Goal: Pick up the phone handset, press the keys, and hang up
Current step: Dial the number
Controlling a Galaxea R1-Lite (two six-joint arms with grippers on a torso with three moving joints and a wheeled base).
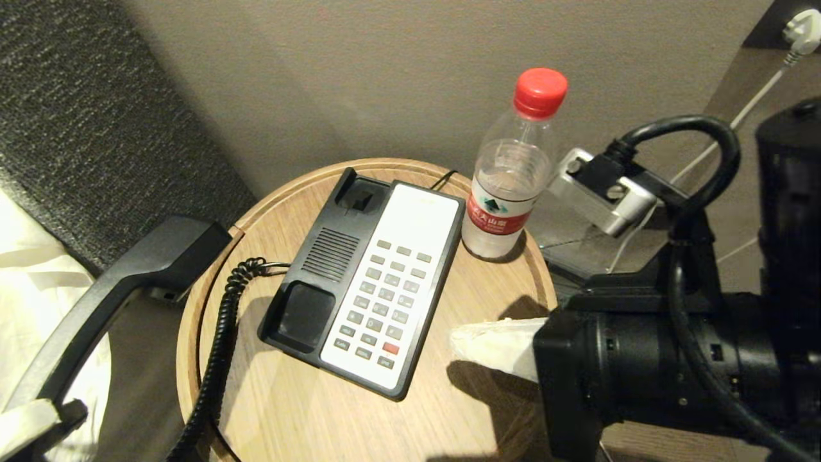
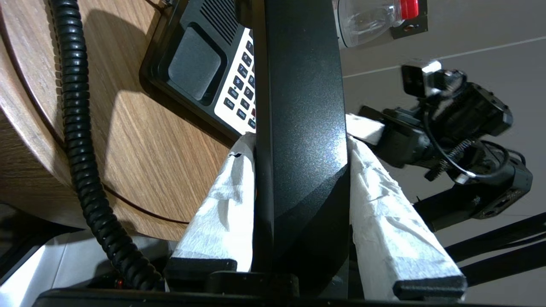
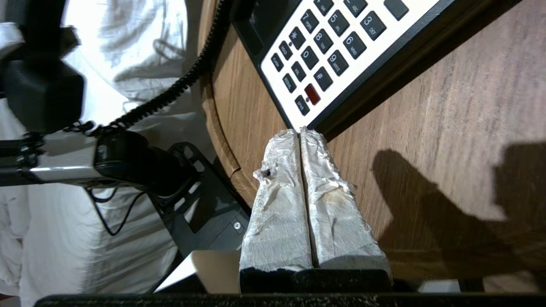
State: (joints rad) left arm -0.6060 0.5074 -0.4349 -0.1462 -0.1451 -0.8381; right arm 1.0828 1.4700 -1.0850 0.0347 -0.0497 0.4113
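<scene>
We have the phone handset (image 1: 109, 301) lifted off the phone base (image 1: 365, 282), out past the table's (image 1: 288, 410) left edge, clamped across its narrow middle by our left gripper (image 2: 298, 140). It looks stiff, light and smooth, so the mid-bar suits the padded fingers (image 2: 217, 209), though the coiled cord (image 1: 218, 346) may tug. Our right gripper (image 3: 300, 134), fingers pressed together and empty, sits just beside the keys (image 1: 385, 301), probably not yet touching.
</scene>
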